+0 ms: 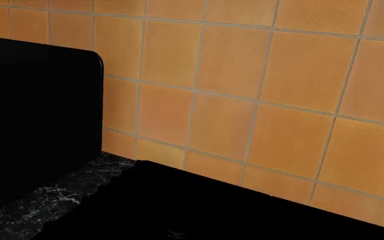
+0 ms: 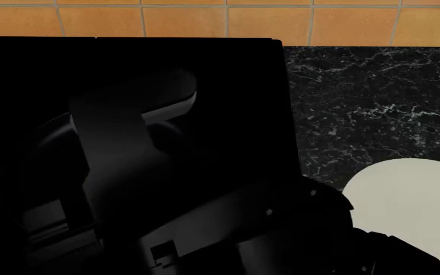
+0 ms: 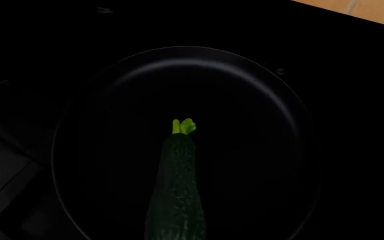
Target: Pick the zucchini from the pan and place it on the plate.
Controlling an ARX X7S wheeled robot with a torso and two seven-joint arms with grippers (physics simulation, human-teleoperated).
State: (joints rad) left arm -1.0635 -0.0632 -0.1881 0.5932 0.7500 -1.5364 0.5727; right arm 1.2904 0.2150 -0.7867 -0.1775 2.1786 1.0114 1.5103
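Nearest in the head view, dark arm links fill the lower frame, and neither gripper's fingers can be made out in any view, so I cannot tell whether either is released or clenched. At the near right, the plate (image 2: pixel 415 197) lies flat on the counter (image 2: pixel 373 97), smooth, round and cream-white, partly covered by the right arm (image 2: pixel 297 229). The counter is black marble with white veining.

Only the right wrist view shows the zucchini (image 3: pixel 176 192): dark green, bumpy-skinned, elongated, with a bright yellow-green stem tip, lying inside the pan (image 3: pixel 245 90), a round matte black pan with a shallow rim. From the head, the pan's area is lost in the black stovetop (image 2: pixel 228 86) behind the arms.

Farthest, the left wrist view faces the wall (image 1: pixel 265 75) of square orange tiles with pale grout.
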